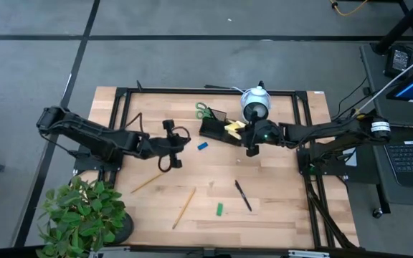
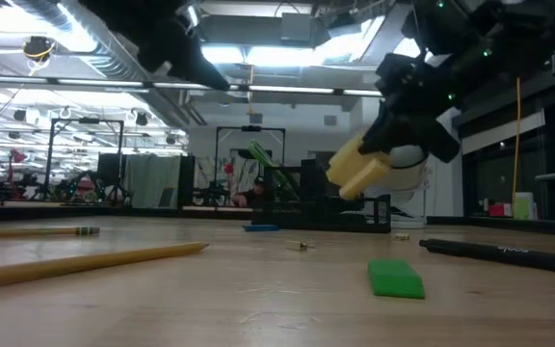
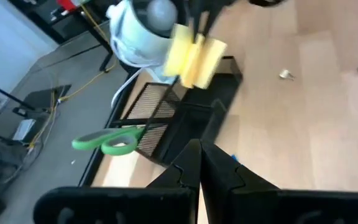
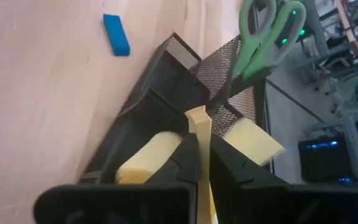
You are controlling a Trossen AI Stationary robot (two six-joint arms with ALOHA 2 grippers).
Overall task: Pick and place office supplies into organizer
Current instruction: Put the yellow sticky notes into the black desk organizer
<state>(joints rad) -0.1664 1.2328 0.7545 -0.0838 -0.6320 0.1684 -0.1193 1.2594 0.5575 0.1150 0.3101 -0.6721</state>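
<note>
One bent yellow sticky-note pad [image 4: 199,134] over mesh organizer [image 4: 166,81]

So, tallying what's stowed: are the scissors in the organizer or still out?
In. The green-handled scissors stand blades-down in the black organizer, handles sticking up above its mesh back section.

Left arm enters from the 9 o'clock side of the high view and extends toward 3 o'clock, wrist level. Left gripper [image 1: 181,141] sits left of centre, fingers [image 3: 219,174] pressed together, nothing between them. Right arm enters from 3 o'clock, reaching toward 9 o'clock. Right gripper [image 1: 250,148] sits just above centre, fingers [image 4: 229,168] clamped on a yellow sticky-note pad [image 4: 199,124], raised off the surface.
</note>
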